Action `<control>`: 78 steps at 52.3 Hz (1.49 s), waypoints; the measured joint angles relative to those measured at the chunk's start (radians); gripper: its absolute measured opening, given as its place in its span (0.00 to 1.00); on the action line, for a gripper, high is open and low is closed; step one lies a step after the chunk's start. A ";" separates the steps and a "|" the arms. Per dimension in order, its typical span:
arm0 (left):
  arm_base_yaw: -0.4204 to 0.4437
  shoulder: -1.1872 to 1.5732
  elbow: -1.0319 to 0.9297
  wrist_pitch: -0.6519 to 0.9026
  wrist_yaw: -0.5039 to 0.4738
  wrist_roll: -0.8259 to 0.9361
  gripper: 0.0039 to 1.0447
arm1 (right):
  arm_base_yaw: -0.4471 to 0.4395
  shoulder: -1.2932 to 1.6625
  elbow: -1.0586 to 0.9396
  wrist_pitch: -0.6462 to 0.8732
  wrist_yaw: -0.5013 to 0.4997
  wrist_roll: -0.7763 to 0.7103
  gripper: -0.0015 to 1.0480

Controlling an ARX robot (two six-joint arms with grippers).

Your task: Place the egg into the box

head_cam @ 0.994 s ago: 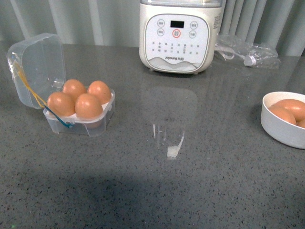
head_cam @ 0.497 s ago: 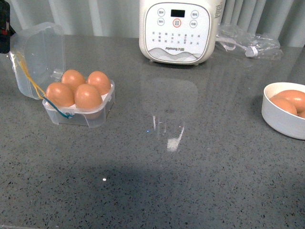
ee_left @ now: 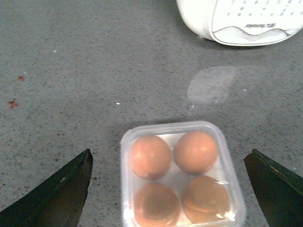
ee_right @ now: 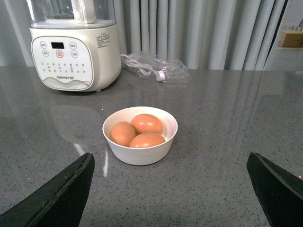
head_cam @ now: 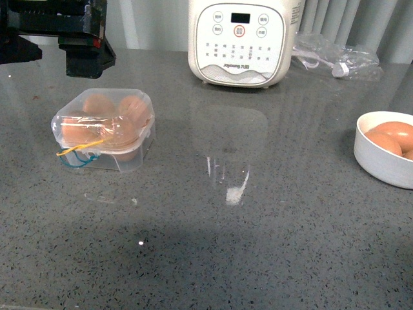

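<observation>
Hovering above/behind the box [head_cam: 103,131], left claw [ee_left: 168,182] has jaws wide, empty. Box sits on tabletop [head_cam: 258,245] w/ lid down, four eggs [ee_left: 150,156] inside, all cells full. Looks like final step; next prob. retract. Right claw [ee_right: 170,189] wide, empty, near bowl [ee_right: 140,142].

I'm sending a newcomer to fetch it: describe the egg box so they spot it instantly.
Start at the white cooker at the back of the grey counter. To its left, nearer the front, sits the box: small, square, clear plastic, lid down over four brown eggs. Unlike the round white bowl at the right, it is see-through and carries yellow and blue loops.
</observation>
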 joint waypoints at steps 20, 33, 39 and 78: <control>-0.056 -0.022 -0.039 -0.084 0.043 0.048 0.94 | 0.000 0.000 0.000 0.000 0.000 0.000 0.93; 0.028 -0.165 -0.082 -0.062 0.071 0.033 0.94 | 0.000 0.000 0.000 0.000 0.000 0.000 0.93; 0.094 -0.287 -0.156 -0.091 0.106 0.061 0.94 | 0.000 0.000 0.000 0.000 0.000 0.000 0.93; 0.439 -0.910 -0.670 0.118 0.253 0.039 0.65 | 0.000 0.000 0.000 0.000 0.000 0.000 0.93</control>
